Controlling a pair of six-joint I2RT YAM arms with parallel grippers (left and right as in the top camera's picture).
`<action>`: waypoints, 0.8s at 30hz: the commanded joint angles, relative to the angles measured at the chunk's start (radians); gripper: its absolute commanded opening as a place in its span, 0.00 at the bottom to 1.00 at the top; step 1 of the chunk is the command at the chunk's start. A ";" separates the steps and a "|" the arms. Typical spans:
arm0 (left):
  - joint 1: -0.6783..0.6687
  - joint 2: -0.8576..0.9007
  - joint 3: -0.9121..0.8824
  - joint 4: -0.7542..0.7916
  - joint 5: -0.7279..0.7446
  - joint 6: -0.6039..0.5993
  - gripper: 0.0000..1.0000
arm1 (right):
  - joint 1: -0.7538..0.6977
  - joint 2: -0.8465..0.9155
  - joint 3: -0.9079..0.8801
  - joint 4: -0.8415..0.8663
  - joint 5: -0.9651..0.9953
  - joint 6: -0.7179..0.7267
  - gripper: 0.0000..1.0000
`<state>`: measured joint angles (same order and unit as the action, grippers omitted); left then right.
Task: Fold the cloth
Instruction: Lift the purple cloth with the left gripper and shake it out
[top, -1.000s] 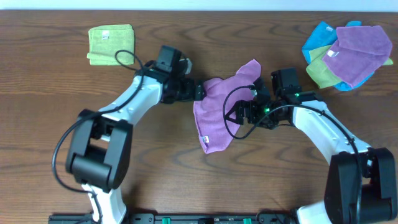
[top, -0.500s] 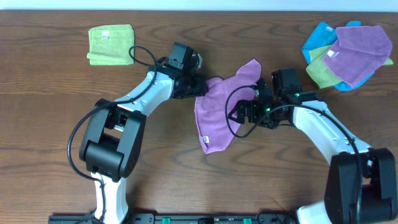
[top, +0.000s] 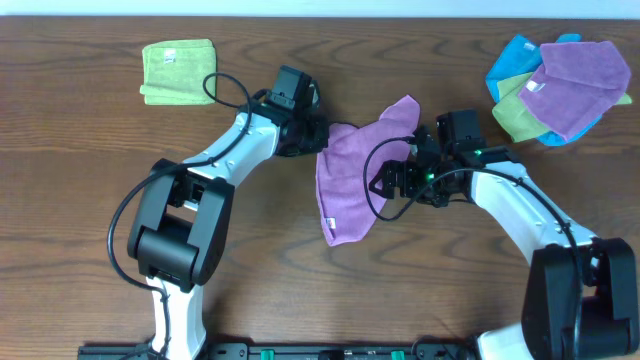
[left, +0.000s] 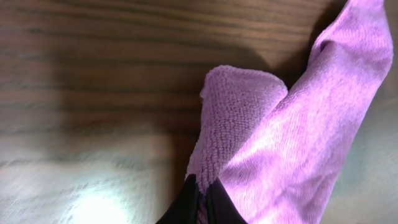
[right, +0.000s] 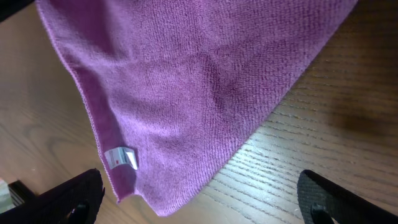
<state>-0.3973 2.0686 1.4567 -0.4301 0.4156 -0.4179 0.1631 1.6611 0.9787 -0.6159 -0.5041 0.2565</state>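
Overhead, the pinkish-purple terry microfibre cloth lies rumpled in the middle of the brown wooden table, between the 2 arms. 1 corner runs toward the far right and another toward the near side. The left gripper sits at the cloth's far-left edge. The left wrist view shows its black fingers pinched tight on a rolled fold of the cloth there.

The right gripper hangs over the cloth's right edge with its jaws spread wide, holding nothing. In the right wrist view its 2 fingertips stand either side of a cloth corner that bears a small silvery tag. A black cable from the right arm loops across the cloth and hides part of it.

At the far left lies a lime-green folded cloth, well apart. At the far right is a heap of blue, green and lilac-violet cloths, also well apart.
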 joint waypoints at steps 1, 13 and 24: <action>0.020 -0.021 0.137 -0.080 -0.027 0.056 0.06 | 0.006 -0.021 -0.001 -0.001 0.000 0.013 0.99; 0.018 -0.036 0.621 -0.483 -0.163 0.232 0.06 | 0.006 -0.021 -0.001 0.021 0.000 0.013 0.99; 0.022 -0.008 0.568 -0.501 -0.295 0.256 0.06 | 0.007 -0.021 -0.001 0.025 0.000 0.012 0.99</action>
<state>-0.3805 2.0548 2.0346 -0.9344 0.1471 -0.1661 0.1631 1.6611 0.9787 -0.5922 -0.5003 0.2569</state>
